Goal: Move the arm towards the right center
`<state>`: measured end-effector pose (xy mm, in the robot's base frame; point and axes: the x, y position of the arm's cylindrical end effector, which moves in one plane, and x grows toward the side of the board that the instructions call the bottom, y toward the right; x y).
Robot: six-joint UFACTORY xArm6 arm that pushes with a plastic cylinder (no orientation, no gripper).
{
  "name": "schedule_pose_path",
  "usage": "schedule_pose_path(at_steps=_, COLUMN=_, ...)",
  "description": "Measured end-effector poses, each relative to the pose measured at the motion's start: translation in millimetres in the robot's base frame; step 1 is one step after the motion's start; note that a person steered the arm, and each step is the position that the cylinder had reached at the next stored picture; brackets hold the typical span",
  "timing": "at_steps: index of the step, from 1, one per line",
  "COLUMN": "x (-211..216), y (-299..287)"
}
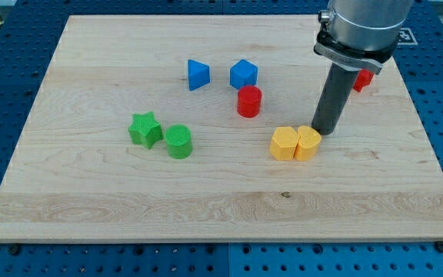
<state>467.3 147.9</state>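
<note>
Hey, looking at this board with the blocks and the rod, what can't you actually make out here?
- My tip: its very end sits close beside the right yellow block, so contact cannot be judged.
- Red block at the view's upper right: mostly hidden by the rod and its metal collar, shape unclear.
- Arm above the collar: cut off by the view's top edge.

The arm ended in a broad silver-grey metal cylinder ringed by a black clamp band. Below it hung a straight dark rod, seemingly matt black, down to my tip.
</note>
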Motion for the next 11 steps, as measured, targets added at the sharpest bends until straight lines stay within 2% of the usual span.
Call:
schedule_pose_path(at_steps=2, x=-16.1, y=26.2)
schedule_pose_path(at_steps=5, x=-17.0, y=69.6)
schedule_pose_path(at_steps=8, x=-17.0, y=62.2)
schedule_pose_path(at_steps=11, x=-9.3, y=17.7)
